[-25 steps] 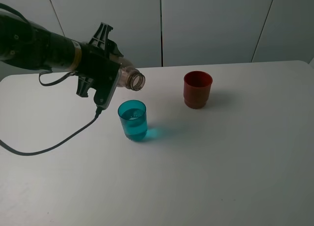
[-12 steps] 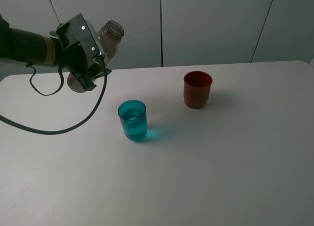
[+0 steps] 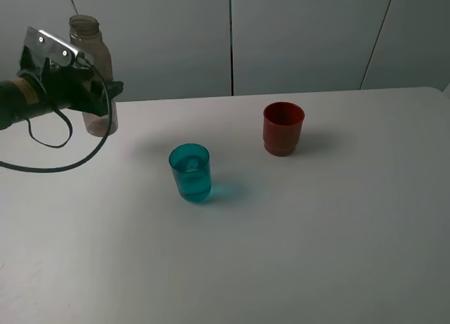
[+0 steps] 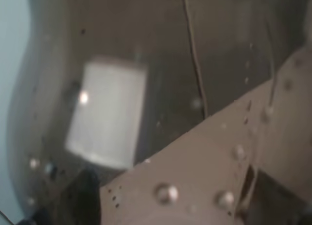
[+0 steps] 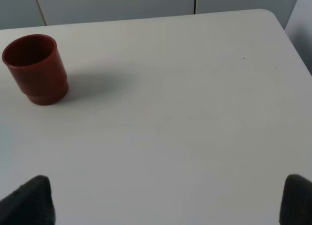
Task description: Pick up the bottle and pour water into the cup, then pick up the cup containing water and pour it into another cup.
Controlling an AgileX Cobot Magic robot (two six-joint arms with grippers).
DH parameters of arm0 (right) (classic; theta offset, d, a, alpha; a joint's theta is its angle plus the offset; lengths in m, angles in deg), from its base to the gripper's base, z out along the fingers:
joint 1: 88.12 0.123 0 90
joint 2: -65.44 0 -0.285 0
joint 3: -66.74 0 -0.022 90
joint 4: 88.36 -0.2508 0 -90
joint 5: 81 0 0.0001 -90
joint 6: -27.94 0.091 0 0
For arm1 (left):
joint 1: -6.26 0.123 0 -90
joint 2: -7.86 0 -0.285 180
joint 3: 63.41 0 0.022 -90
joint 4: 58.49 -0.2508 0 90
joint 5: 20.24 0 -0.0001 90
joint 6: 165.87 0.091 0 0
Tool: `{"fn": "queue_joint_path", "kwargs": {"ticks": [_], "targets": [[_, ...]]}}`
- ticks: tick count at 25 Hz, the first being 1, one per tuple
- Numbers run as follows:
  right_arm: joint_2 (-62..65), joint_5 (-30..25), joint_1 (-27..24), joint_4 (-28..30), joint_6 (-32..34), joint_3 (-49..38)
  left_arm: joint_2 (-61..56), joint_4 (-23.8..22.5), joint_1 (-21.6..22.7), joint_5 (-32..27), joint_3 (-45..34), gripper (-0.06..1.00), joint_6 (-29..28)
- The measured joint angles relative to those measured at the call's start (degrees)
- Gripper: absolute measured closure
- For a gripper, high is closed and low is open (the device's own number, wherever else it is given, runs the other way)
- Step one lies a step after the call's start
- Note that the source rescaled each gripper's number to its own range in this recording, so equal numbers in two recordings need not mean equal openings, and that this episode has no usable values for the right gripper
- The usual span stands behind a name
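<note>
Your left gripper [image 3: 95, 92] has swung the bottle [image 3: 97, 57] up and away to the upper left of the frame. Half a second ago the bottle was leaning over, and now it is standing straight with its open neck pointing up. Your left gripper is squeezing the bottle around its middle. The bottle's bottom is sitting right by the far left edge of the table [image 3: 316, 240], but you cannot tell if it is touching.

In the left wrist view the brownish bottle [image 4: 122, 88] is filling nearly the whole picture.

The blue cup [image 3: 190, 171] is standing left of the middle of the frame, with some water showing in it. The red cup [image 3: 283, 128] is standing upright to its right and a bit higher in the frame, well apart from it.

Your right gripper [image 5: 163, 203] is hanging above the table with its fingers spread wide and nothing between them. The red cup [image 5: 35, 69] is standing well apart from it.
</note>
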Motion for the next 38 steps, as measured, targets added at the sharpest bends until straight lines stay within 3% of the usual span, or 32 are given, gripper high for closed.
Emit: {"fn": "queue_joint_path", "kwargs": {"ticks": [4, 9, 26, 27, 28, 29, 32, 38], "targets": [[0.0, 0.0, 0.0, 0.0, 0.0, 0.0, 6.86, 4.14, 0.24, 10.48, 0.21, 0.94, -0.2], [0.0, 0.0, 0.0, 0.0, 0.0, 0.0, 15.06, 5.48, 0.24, 19.32, 0.72, 0.94, -0.2], [0.0, 0.0, 0.0, 0.0, 0.1, 0.0, 19.73, 6.92, 0.24, 22.18, 0.84, 0.94, -0.41], [0.0, 0.0, 0.0, 0.0, 0.1, 0.0, 19.73, 7.07, 0.24, 22.18, 0.84, 0.76, -0.41], [0.0, 0.0, 0.0, 0.0, 0.1, 0.0, 19.73, 7.2, 0.24, 22.18, 0.84, 0.31, -0.41], [0.0, 0.0, 0.0, 0.0, 0.1, 0.0, 19.73, 7.2, 0.24, 22.05, 0.84, 0.12, -0.41], [0.0, 0.0, 0.0, 0.0, 0.1, 0.0, 18.2, 7.2, 0.24, 21.96, 0.84, -0.01, -0.3], [0.0, 0.0, 0.0, 0.0, -0.07, 0.0, 10.59, 6.07, 0.24, 21.83, 0.84, -0.02, 0.54]]}}
